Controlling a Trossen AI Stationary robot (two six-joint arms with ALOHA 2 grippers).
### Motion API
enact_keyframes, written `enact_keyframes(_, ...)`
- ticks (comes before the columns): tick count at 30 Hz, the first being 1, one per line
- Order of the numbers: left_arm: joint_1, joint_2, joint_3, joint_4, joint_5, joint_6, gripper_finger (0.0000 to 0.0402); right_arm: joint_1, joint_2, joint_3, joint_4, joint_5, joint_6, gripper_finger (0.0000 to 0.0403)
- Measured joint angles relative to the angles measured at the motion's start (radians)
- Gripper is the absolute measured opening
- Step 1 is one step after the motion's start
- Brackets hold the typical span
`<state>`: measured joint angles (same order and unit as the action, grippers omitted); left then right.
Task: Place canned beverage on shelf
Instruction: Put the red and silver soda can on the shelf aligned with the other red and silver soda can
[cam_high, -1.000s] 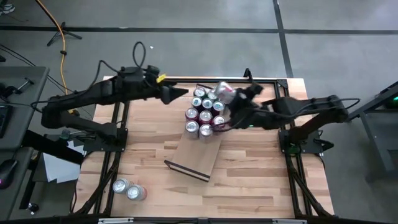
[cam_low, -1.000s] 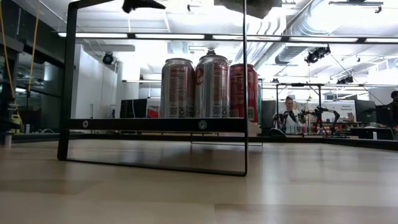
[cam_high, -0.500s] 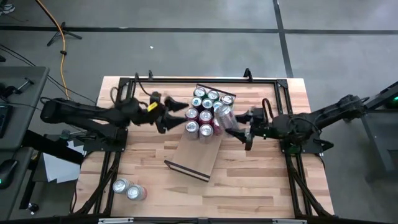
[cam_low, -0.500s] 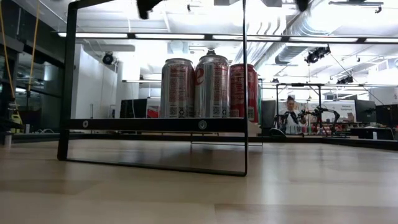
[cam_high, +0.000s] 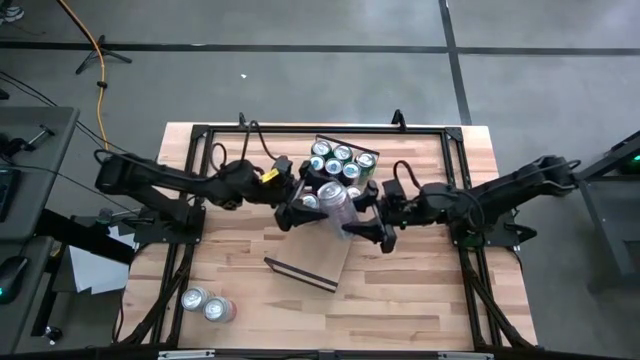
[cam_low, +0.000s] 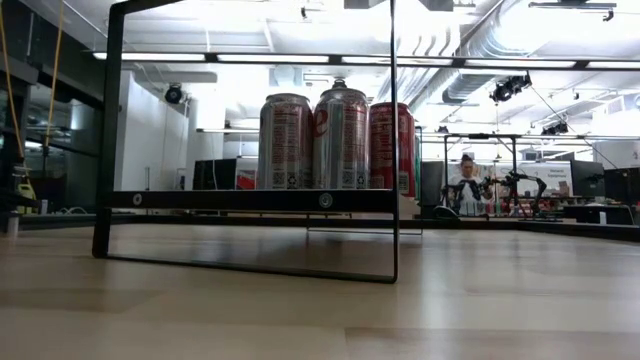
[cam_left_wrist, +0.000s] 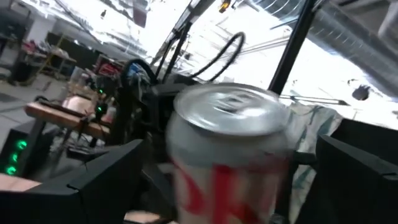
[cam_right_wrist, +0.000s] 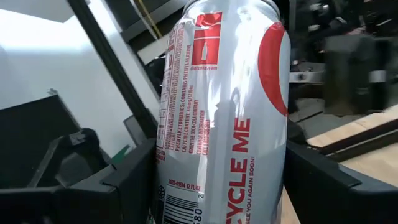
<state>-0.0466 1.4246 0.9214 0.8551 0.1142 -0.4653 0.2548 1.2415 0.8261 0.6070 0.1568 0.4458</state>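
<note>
The can (cam_high: 335, 200) hangs above the shelf (cam_high: 318, 255), just in front of the cluster of cans (cam_high: 335, 165) already standing at the board's far end. The right gripper (cam_high: 362, 222) pinches it: in the right wrist view its two dark fingers (cam_right_wrist: 127, 180) press against the silver-and-red can (cam_right_wrist: 227, 112) on both sides. The left gripper (cam_high: 297, 203) comes in from the other side, and in the left wrist view its fingers (cam_left_wrist: 102, 180) stand spread on either side of the can (cam_left_wrist: 230, 149) — close, but whether they touch it I cannot tell.

This looks like a handover or a two-sided steadying of the can in mid-air. To do it well, the left fingers should close squarely on the can's body before the right ones let go, with the can kept upright. Then it should be lowered onto bare wood at the near edge of the cluster, not onto a neighbour's rim.

The standing cans are the main thing in the way — both grippers work just beside them, and a knock could tip one. The dark rail (cam_low: 250, 200) at the shelf's near end is well clear of the work. Two more cans (cam_high: 207, 303) lie near the table's front left corner, well apart from the shelf.
</note>
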Motion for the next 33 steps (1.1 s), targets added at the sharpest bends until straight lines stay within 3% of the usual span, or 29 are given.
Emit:
enact_keyframes(12, -0.003, 0.035, 0.032, -0.015, 0.037, 0.005, 0.0381, -0.001, 0.025, 0.020, 0.004, -0.025, 0.046, 0.0279)
enact_keyframes(16, -0.003, 0.035, 0.032, -0.014, 0.015, 0.005, 0.0334, -0.007, 0.025, 0.020, 0.003, -0.035, 0.052, 0.0279)
enact_keyframes(25, -0.003, 0.035, 0.032, -0.012, 0.003, 0.007, 0.0163, -0.007, 0.024, 0.020, 0.003, -0.036, 0.055, 0.0279)
enact_keyframes(30, 0.005, 0.026, 0.032, -0.048, 0.008, 0.001, 0.0161, -0.009, 0.024, 0.020, -0.002, -0.038, 0.079, 0.0286)
enact_keyframes(33, 0.025, -0.001, 0.033, -0.121, 0.011, 0.006, 0.0161, -0.014, 0.018, 0.020, -0.022, -0.034, 0.115, 0.0328)
